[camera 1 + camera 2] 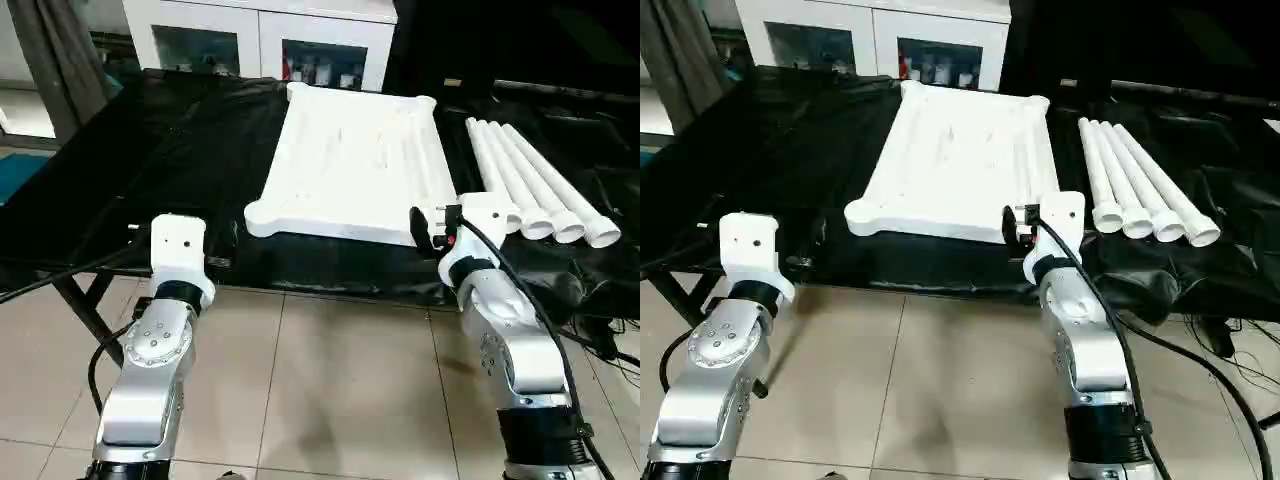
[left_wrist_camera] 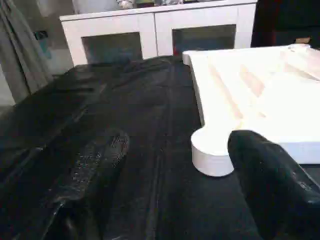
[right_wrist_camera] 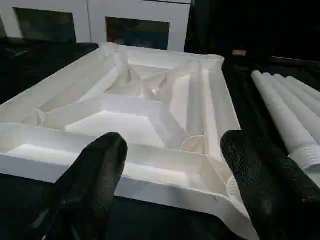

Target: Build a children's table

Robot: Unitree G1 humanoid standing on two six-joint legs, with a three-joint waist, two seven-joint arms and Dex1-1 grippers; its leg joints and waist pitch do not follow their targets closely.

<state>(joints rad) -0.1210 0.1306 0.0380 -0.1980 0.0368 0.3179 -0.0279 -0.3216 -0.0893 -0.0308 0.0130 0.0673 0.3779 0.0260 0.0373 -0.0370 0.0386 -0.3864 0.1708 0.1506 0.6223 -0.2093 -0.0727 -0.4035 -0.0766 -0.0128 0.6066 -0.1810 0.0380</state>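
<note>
The children's table top (image 1: 350, 170) lies upside down on a black-draped bench, ribbed underside up, with round sockets at its corners. Four white tube legs (image 1: 535, 185) lie side by side just right of it, open ends towards me. My left gripper (image 2: 180, 150) hovers open over the black cloth, a little left of the top's near-left corner socket (image 2: 212, 150), with nothing between its fingers. My right gripper (image 3: 172, 147) is open too, facing the top's near edge close to the near-right corner (image 1: 428, 228), and holds nothing.
Black cloth (image 1: 150, 170) covers the bench, whose front edge runs just beneath both wrists. A white glass-door cabinet (image 1: 260, 35) stands behind it. Tiled floor (image 1: 330, 380) lies below my forearms. Cables (image 1: 600, 345) hang at the right.
</note>
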